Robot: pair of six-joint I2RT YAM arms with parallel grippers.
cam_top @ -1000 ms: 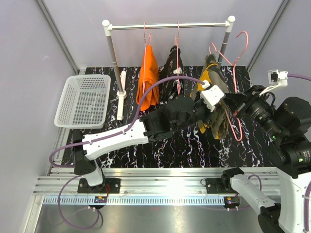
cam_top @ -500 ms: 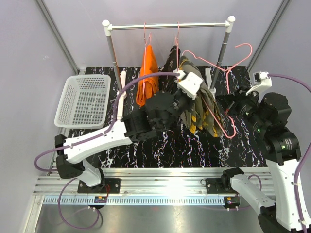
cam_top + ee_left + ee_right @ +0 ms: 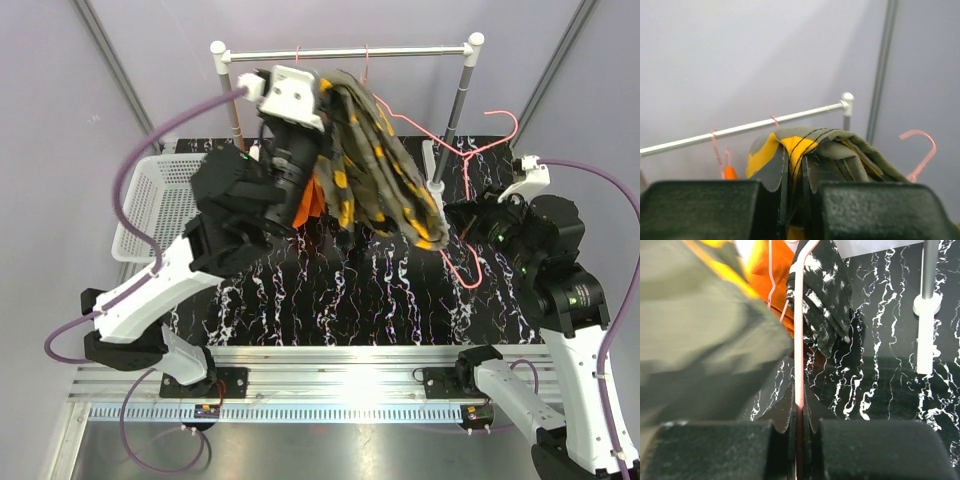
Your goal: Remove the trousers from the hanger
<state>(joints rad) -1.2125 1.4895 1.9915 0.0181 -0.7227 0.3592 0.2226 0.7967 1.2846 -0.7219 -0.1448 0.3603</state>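
My left gripper [image 3: 322, 100] is raised high by the rail and shut on the olive-green trousers with yellow parts [image 3: 385, 165]. They drape down to the right, and their lower end hangs by the pink hanger [image 3: 470, 150]. In the left wrist view the pads pinch a yellow fold [image 3: 796, 150]. My right gripper [image 3: 462, 222] is shut on the hanger's wire [image 3: 800, 340], off the rail. The orange trousers [image 3: 765, 270] and the black speckled trousers [image 3: 822, 295] hang behind on their own hangers, mostly hidden in the top view.
The rack's rail [image 3: 345, 52] spans the back on two posts, with white feet [image 3: 925, 330] on the black marbled mat. A white mesh basket [image 3: 165, 205] stands at the left. Grey walls close in both sides.
My left gripper has swung up and to the left with the olive-green trousers, pulling them along the hanger. The right gripper has held the hanger and moved slightly left.
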